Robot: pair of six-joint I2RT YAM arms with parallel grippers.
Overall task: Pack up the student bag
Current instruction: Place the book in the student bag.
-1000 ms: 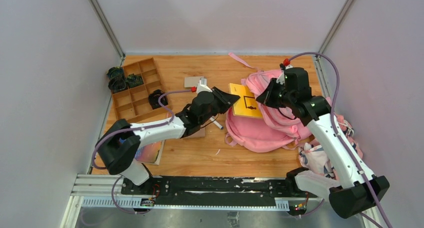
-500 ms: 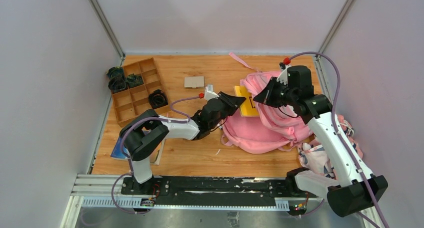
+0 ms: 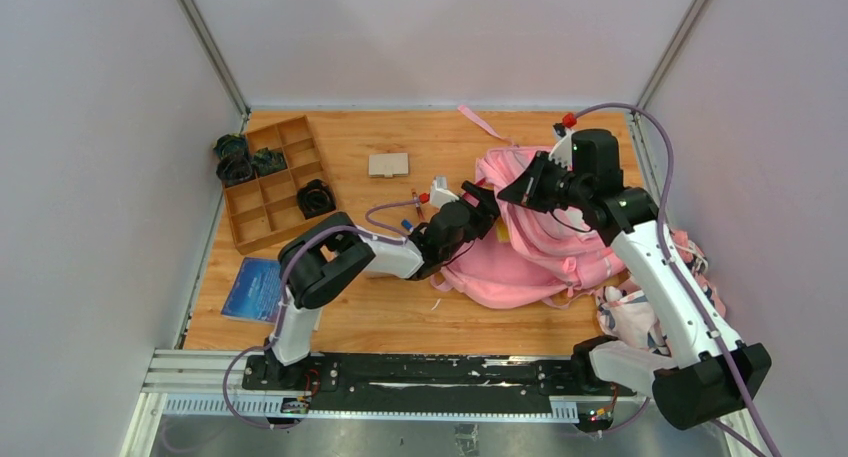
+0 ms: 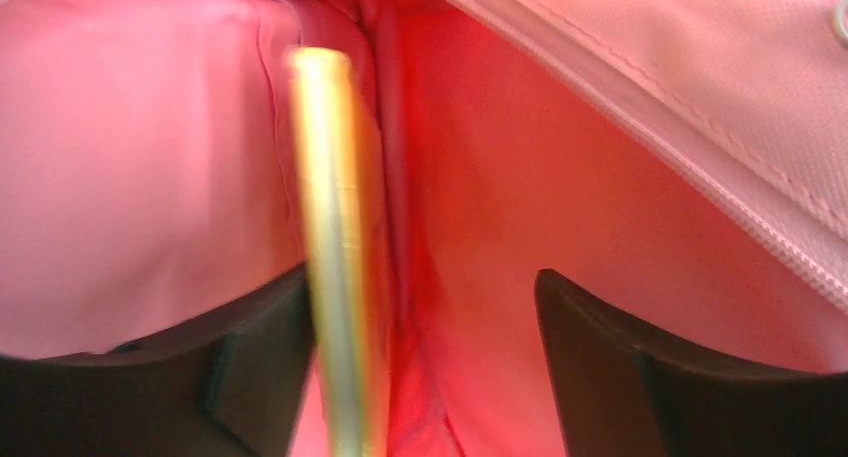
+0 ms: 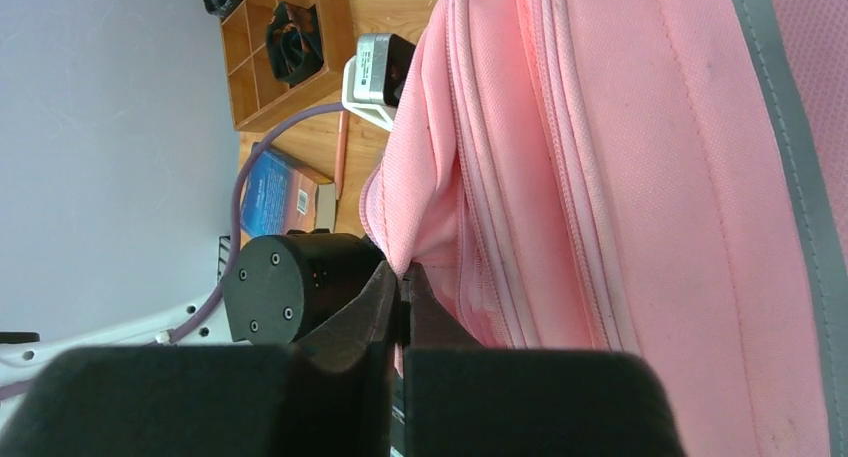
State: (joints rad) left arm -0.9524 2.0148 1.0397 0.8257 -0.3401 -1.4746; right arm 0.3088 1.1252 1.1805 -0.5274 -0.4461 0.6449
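Note:
The student bag [image 3: 545, 252] is a big pink backpack lying at the right of the table, its opening facing left. My left gripper [image 3: 484, 199] reaches inside that opening. In the left wrist view its jaws [image 4: 422, 282] stand open, surrounded by pink lining [image 4: 620, 177]. A thin yellow book [image 4: 330, 227] stands edge-on against the left finger, with a wide gap to the right finger. My right gripper [image 3: 512, 191] is shut on the pink rim of the bag's opening [image 5: 420, 207] and holds it up. From above, a small part of the yellow book still shows in the bag's opening.
A wooden compartment tray [image 3: 285, 137] with black items stands at the back left. A tan card [image 3: 388, 164] and a pen [image 3: 416, 202] lie mid-table. A blue book [image 3: 252, 289] lies front left. A patterned cloth bundle [image 3: 640, 312] sits at the right edge.
My left gripper pushed right into the bag with the yellow book and opened its jaws, letting the book go. The right gripper stayed shut on the bag's rim, shifting slightly left.

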